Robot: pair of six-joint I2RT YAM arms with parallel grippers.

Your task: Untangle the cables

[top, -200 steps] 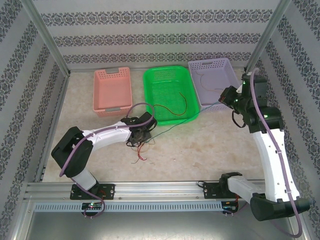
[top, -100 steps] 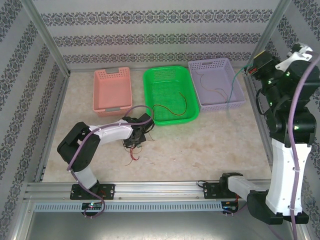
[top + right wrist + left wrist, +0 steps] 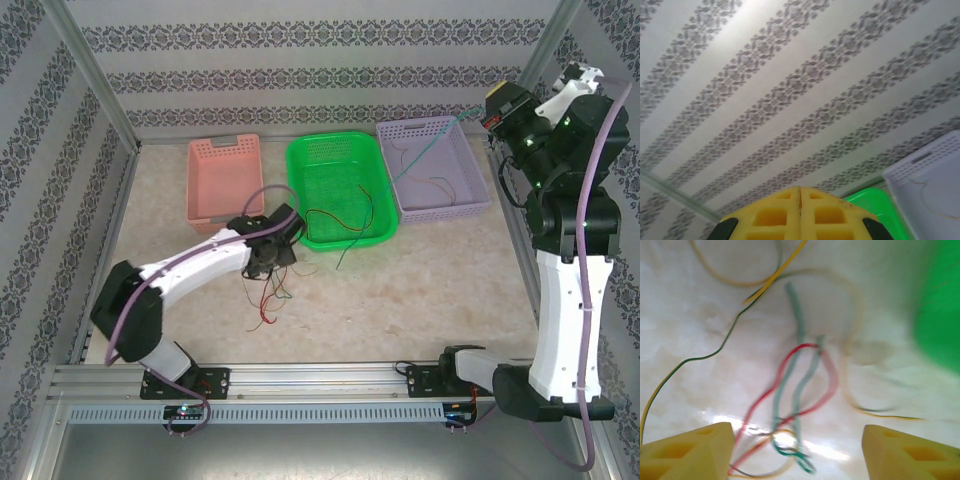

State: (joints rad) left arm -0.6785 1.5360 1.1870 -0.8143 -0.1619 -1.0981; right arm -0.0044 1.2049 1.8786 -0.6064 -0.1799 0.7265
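Starting at the left: a pink perforated plastic basket [image 3: 225, 185] sits on the marbled tabletop [image 3: 440, 280], beyond the left gripper [image 3: 272, 255] and off to the left of its fingers. That gripper [image 3: 797, 435] points down at the table, just off the near left corner of the green perforated plastic basket [image 3: 330, 172]. Its yellow fingers [image 3: 690, 450] stand well apart and clamp nothing.

Between and just ahead of those fingers lies the tangle of thin cables [image 3: 800, 390]: red, green, yellow and orange strands crossing one another flat on the table [image 3: 272, 295]. Blur in the wrist view still allows tracing single strands.

To the right of the left fingers, a thin red-orange cable [image 3: 335, 220] lies curled inside the green basket.

Further right, the lavender perforated plastic basket [image 3: 425, 125] holds thin brown and orange strands [image 3: 437, 183], below and left of the right fingers.

The right gripper [image 3: 490, 110] is raised high at the far right corner. Its fingers [image 3: 800, 192] are pressed together on a thin green cable [image 3: 437, 147]. From the fingertips this cable slopes down and leftward over the lavender basket toward the green basket's right rim.
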